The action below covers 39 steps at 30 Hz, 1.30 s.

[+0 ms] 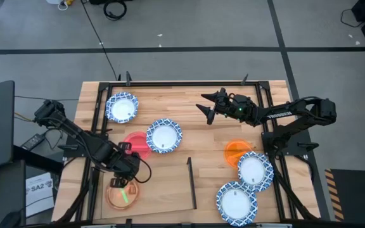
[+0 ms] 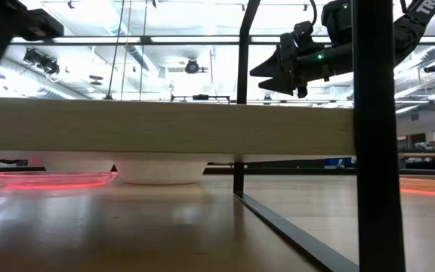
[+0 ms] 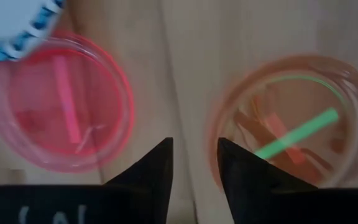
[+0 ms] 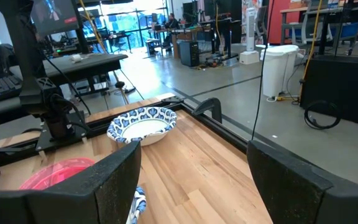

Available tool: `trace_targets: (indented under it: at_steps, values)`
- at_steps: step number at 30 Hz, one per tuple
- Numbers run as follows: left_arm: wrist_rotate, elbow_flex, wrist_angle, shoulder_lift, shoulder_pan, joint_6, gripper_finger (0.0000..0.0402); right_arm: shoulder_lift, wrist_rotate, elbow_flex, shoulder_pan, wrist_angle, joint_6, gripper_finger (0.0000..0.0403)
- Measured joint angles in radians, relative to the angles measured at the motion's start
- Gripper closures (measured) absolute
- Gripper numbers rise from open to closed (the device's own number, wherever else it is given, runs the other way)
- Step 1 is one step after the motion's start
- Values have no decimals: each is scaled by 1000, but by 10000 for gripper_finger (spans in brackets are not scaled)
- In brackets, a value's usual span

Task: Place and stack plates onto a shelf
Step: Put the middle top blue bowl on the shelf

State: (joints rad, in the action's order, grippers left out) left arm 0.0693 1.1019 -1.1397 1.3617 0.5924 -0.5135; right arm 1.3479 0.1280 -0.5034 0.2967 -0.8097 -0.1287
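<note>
My left gripper (image 1: 128, 171) (image 3: 194, 146) points down over the shelf (image 1: 163, 190), its fingers a little apart with nothing between them. Just beside it a translucent orange plate with a green glint (image 1: 120, 195) (image 3: 297, 124) lies flat on the shelf. A red plate (image 1: 137, 144) (image 3: 61, 102) lies on the table next to a blue-and-white plate (image 1: 164, 136). My right gripper (image 1: 209, 107) (image 4: 194, 180) hangs open and level above the far middle of the table.
Another blue-and-white plate (image 1: 121, 107) sits far left. Two more (image 1: 254, 171) (image 1: 237, 202) and an orange plate (image 1: 237, 152) lie at the near right. A black bar (image 1: 191, 183) edges the shelf. Black frame rails (image 1: 97, 120) run along the table's sides.
</note>
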Motion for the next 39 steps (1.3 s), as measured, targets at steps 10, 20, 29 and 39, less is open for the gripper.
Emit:
trace_targets:
  at_steps: [10, 20, 29, 39]
  values:
    - [143, 0, 0, 0, -92, 4, 230, 0, 0, 0, 0, 0, 0, 103]
    - [240, 0, 81, 0, -320, 252, 228, 0, 0, 0, 0, 0, 0, 103]
    - [224, 0, 249, 0, -604, 492, 228, 0, 0, 0, 0, 1, 0, 103]
    - [28, 0, 423, 0, -890, 507, 228, 0, 0, 0, 0, 1, 0, 103]
